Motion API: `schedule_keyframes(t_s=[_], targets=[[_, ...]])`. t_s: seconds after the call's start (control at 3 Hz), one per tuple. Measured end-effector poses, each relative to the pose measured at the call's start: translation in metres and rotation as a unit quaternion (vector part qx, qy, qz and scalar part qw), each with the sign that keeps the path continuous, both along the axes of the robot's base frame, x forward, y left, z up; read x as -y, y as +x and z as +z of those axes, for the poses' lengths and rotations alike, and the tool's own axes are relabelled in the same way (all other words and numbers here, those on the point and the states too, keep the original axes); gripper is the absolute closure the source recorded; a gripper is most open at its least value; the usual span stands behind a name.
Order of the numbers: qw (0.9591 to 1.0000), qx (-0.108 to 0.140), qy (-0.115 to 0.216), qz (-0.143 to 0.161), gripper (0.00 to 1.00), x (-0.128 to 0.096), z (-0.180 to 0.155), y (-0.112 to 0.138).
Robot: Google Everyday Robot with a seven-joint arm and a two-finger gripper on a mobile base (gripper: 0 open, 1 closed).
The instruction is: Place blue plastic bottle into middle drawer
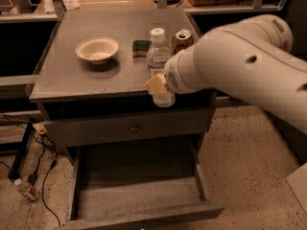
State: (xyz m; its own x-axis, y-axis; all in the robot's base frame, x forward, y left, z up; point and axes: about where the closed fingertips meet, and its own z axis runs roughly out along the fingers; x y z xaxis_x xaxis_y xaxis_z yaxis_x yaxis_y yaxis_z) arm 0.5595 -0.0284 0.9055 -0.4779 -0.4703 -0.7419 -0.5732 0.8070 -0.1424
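Observation:
The blue plastic bottle [157,56], clear with a white cap and pale label, is upright at the front edge of the cabinet top. Its base hangs just past that edge, above the open drawer. My gripper [161,84] is shut on the bottle's lower body, with one yellowish finger pad [155,84] showing on its left side. The large white arm [240,66] reaches in from the right. The middle drawer [139,190] is pulled out at the bottom of the cabinet, and its bare grey floor shows.
On the cabinet top [72,80] stand a white bowl [97,49], a green sponge [141,46] and a brown soda can [182,38]. The upper drawer with a round knob [134,127] is closed. Cables and a small bottle [24,188] lie on the floor at left.

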Motion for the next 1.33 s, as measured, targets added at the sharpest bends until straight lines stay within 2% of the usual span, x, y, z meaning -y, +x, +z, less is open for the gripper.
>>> schedule_keyframes(t_s=[0.33,0.67,1.0,1.33], targets=[[0.9994,-0.008,0.022,-0.024,1.0,0.009,-0.04,-0.015],[0.9994,-0.008,0.022,-0.024,1.0,0.009,-0.04,-0.015],[0.9984,-0.023,0.028,-0.043,1.0,0.011,-0.065,-0.027],[0.997,-0.023,0.037,-0.065,1.0,0.013,-0.095,-0.034]])
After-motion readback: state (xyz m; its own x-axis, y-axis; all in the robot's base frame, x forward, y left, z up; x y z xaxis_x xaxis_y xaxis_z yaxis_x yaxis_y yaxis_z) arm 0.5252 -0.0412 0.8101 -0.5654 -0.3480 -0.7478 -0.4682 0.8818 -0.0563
